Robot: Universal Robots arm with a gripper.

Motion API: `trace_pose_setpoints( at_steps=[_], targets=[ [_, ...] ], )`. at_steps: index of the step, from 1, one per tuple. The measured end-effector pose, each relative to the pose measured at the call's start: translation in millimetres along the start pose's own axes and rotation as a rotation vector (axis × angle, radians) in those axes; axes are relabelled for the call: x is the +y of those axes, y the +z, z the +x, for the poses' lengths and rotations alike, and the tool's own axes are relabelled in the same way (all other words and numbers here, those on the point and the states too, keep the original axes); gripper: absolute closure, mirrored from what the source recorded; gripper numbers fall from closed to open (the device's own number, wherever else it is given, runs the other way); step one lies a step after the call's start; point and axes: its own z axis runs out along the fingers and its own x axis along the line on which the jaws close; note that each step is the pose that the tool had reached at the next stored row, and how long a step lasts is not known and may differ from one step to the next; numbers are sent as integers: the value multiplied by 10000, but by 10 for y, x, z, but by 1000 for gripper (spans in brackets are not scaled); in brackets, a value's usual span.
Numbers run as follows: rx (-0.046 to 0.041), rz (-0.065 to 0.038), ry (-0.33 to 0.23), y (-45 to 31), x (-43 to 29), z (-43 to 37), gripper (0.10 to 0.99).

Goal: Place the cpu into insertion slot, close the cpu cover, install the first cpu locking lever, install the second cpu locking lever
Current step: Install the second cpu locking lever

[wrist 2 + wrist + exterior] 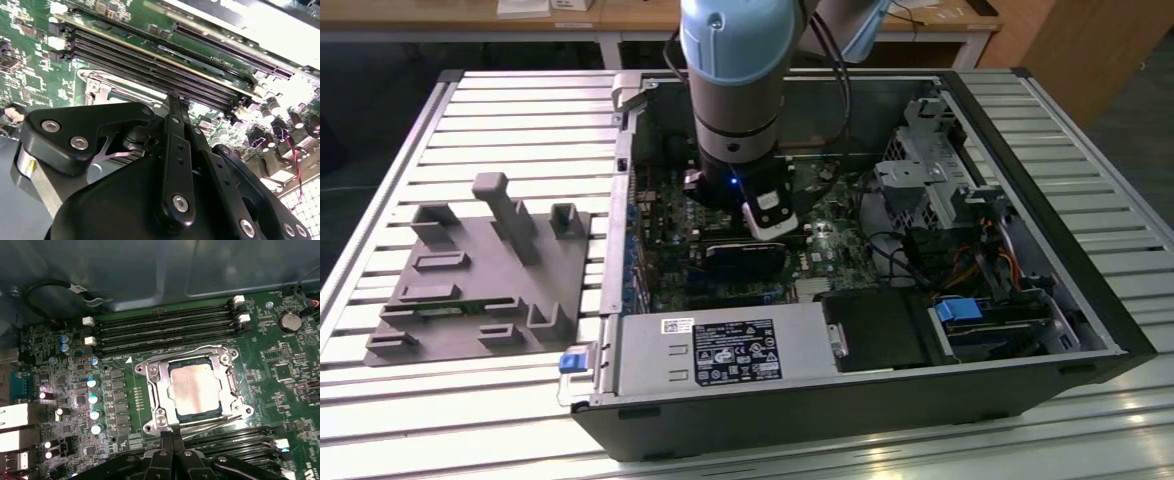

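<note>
jaws pressed together, holding nothing | gripper just beside cpu cover | cpu seated

In the exterior view, the arm stood in front of the insertion slot, so the slot was hidden, and the picture's upper edge cut the arm off. The motherboard around the arm was too small to tell its parts. In the second wrist view, the black claw covered most of the insertion slot; one silvery corner appeared beside the memory slots. In the first wrist view, the lower edge cut the claw, so its opening could not be told. The levers near the cpu cover lay flat along its sides.
</note>
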Motion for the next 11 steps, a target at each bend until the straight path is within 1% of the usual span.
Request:
trace_pose_setpoints(
  at_steps=[6, 11],
  targets=[
    [14, -77, 5, 10, -54, 8, 984],
    [25, -160, -84, 20, -59, 8, 984]
  ],
)
